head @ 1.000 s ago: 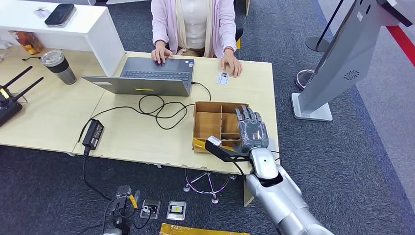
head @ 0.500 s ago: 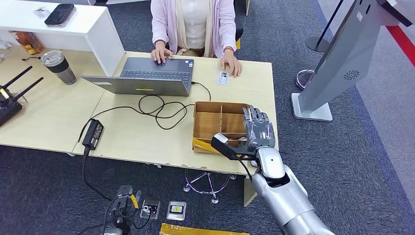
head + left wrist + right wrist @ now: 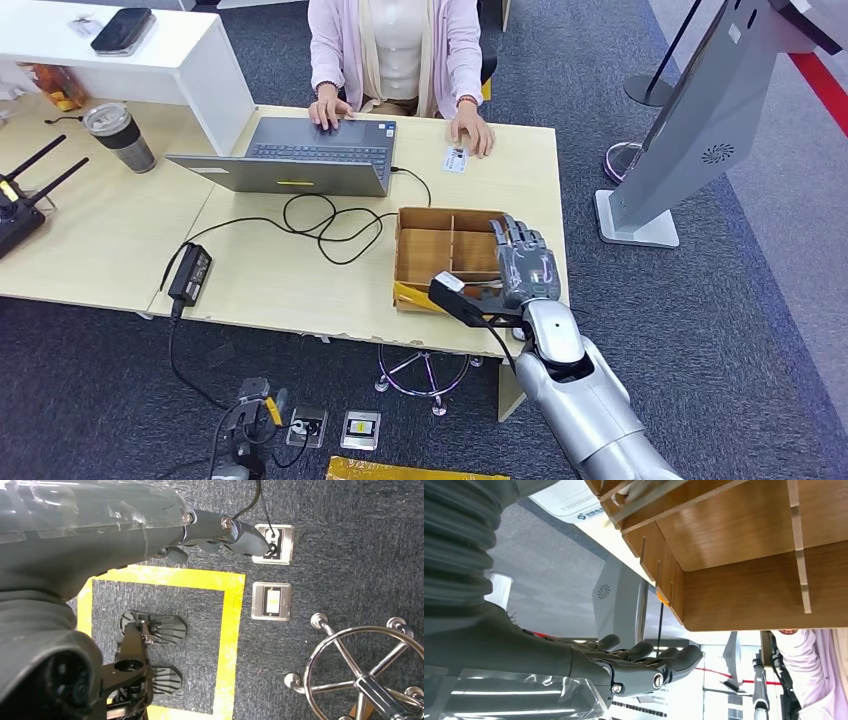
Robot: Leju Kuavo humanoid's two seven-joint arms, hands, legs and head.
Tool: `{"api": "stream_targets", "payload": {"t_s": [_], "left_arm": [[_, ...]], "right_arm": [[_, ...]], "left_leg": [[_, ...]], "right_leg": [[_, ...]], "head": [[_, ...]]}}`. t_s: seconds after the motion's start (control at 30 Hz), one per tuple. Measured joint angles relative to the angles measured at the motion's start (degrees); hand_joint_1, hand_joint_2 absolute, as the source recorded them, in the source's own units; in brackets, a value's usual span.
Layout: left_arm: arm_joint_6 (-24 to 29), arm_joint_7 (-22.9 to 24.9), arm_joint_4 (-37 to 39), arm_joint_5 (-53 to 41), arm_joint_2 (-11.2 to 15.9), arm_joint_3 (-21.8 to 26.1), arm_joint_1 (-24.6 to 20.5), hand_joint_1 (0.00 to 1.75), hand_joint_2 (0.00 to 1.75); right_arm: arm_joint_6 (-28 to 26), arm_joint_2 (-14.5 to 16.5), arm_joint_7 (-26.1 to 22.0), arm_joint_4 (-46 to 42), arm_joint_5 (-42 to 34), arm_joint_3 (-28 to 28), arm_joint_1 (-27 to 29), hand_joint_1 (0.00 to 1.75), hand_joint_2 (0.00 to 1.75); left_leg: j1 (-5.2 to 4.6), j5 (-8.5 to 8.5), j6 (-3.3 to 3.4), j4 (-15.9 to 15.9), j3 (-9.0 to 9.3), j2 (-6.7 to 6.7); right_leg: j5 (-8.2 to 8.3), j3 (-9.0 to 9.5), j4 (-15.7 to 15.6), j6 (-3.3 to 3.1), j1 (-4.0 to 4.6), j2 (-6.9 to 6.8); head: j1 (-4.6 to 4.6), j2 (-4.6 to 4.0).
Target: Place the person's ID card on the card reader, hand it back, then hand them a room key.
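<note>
The white ID card (image 3: 455, 160) lies on the desk beside the person's hand (image 3: 474, 131), at the far edge. My right hand (image 3: 524, 264) hovers over the right end of the wooden compartment box (image 3: 437, 255), its fingers stretched out and apart, holding nothing. In the right wrist view the same fingers (image 3: 651, 666) stand free beside the box's wooden wall (image 3: 744, 585). A yellow item (image 3: 413, 295) sticks out at the box's near-left corner. My left hand (image 3: 227, 532) hangs over the floor with nothing in it.
An open laptop (image 3: 300, 155) sits before the person, its cable and power brick (image 3: 190, 273) trailing over the desk (image 3: 270, 285). A tumbler (image 3: 120, 135) and a white shelf with a dark device (image 3: 122, 30) stand at the left. A grey kiosk stand (image 3: 700, 130) rises at the right.
My right hand has shifted a little to the right over the box's right end, then almost stopped. The card and the person's hands have not moved.
</note>
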Motion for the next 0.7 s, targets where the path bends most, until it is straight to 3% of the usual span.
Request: {"api": "stream_targets", "payload": {"t_s": [0.7], "left_arm": [[-0.78,0.63,0.00,-0.97,0.00,0.46,-0.28,0.00,0.00]], "right_arm": [[1.76,-0.33,0.38,-1.24,-1.23,0.00,0.88,0.00,1.75]], "left_leg": [[0.00,0.00,0.00,0.00,0.00,0.00]], "right_leg": [[0.00,0.00,0.00,0.00,0.00,0.00]], "head": [[0.01,0.00]]}}
